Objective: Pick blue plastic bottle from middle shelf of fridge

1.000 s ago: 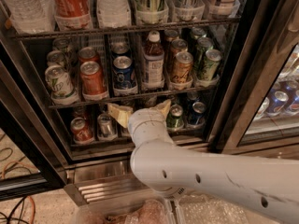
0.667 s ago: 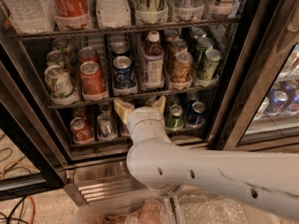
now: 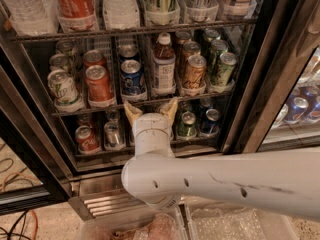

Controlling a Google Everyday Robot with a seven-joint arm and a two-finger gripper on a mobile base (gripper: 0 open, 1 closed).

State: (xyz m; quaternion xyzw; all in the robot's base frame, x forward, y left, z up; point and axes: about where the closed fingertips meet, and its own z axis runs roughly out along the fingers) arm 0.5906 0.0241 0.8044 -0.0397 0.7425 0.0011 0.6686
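At frame centre, the gripper (image 3: 151, 110) sits just below the blue plastic bottle (image 3: 163, 66), fingers (image 3: 132, 114) spread apart.

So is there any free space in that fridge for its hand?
Hardly. The middle shelf is packed; the blue plastic bottle stands close between a blue can and a brown can. Bare room lies only above the can tops, under the upper rack, and before the shelves, where the open hand hangs below the bottle.
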